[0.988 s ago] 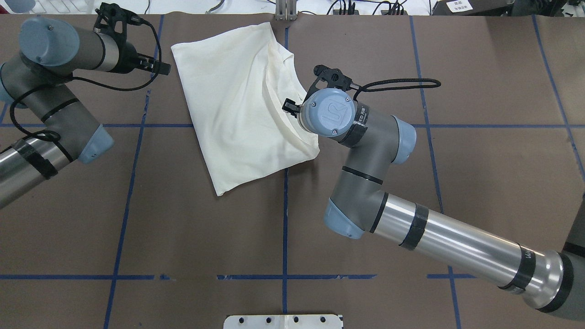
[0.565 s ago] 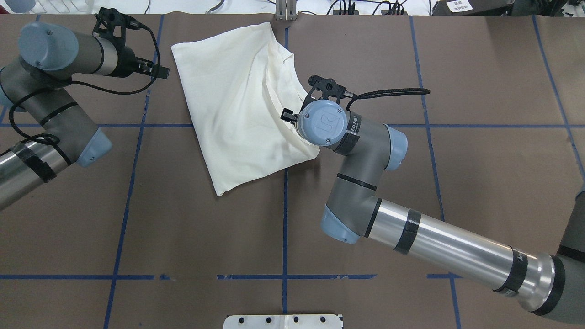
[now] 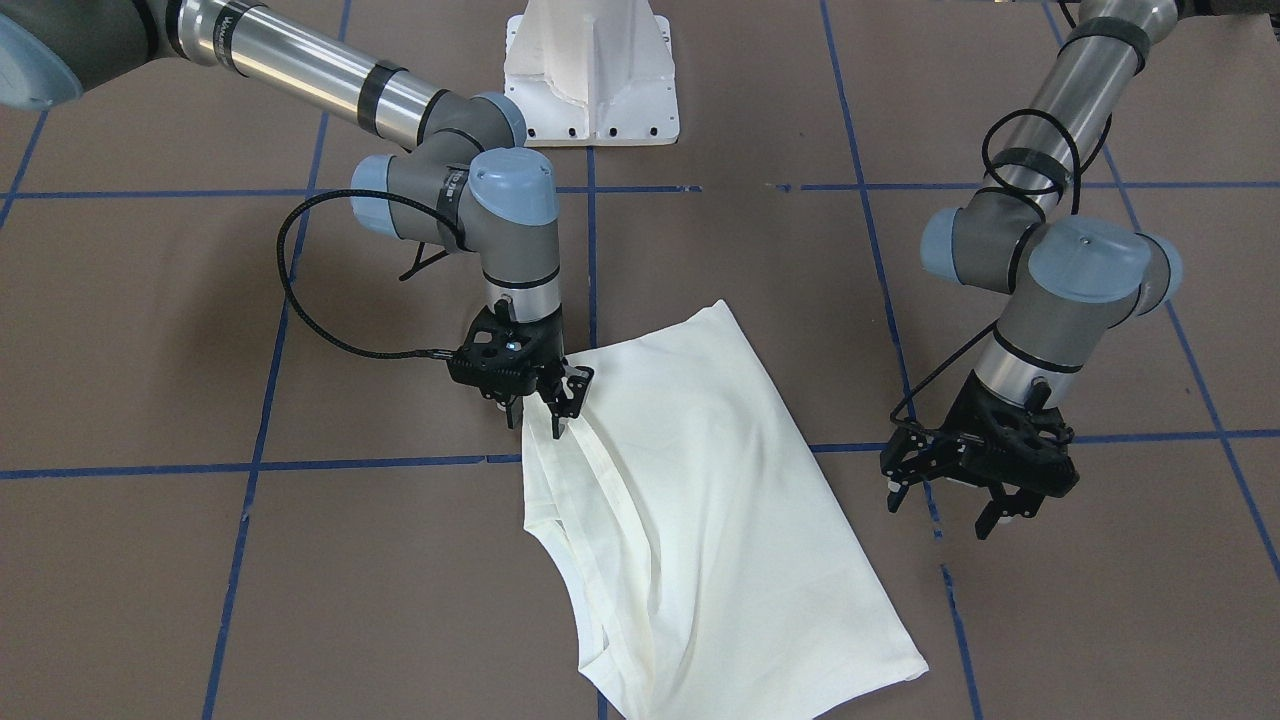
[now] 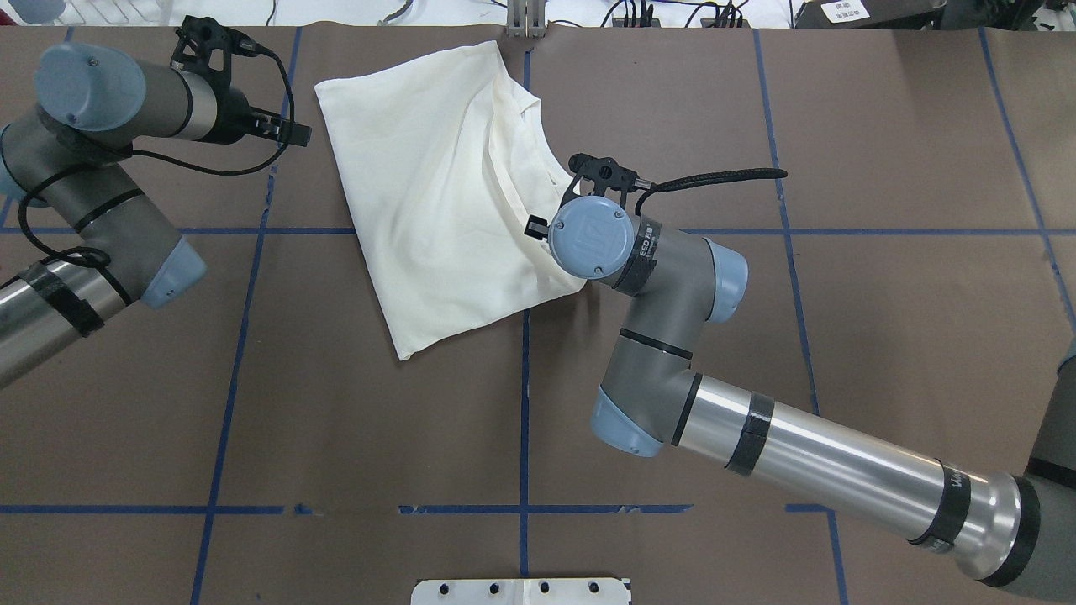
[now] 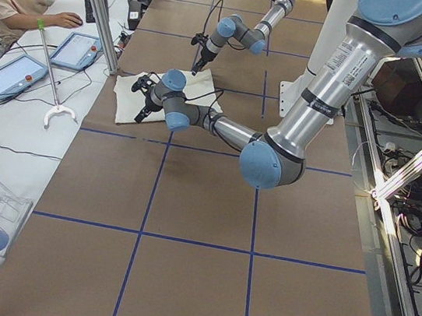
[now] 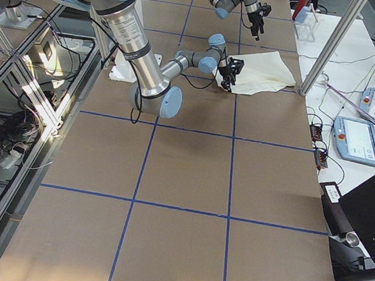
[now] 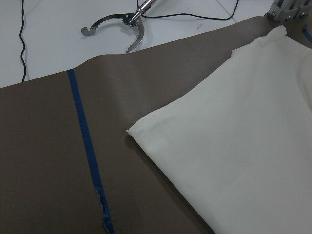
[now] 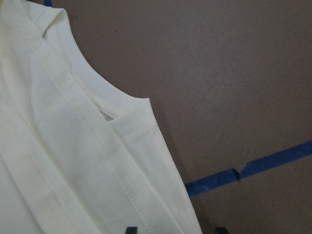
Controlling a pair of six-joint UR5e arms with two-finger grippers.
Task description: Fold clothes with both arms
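Right jaws: you'll find them spread, gripping nothing, one tip over the shirt's (image 4: 437,193) right edge, the other over bare tabletop (image 4: 336,437).
Shirt: folded, plain side up, lying far centre.
Left jaws: spread, empty, just left of its far corner.

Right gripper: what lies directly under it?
Under the open right gripper lies the shirt's hemmed edge, with brown table beside it. Anything beneath the shirt is covered; no print shows.
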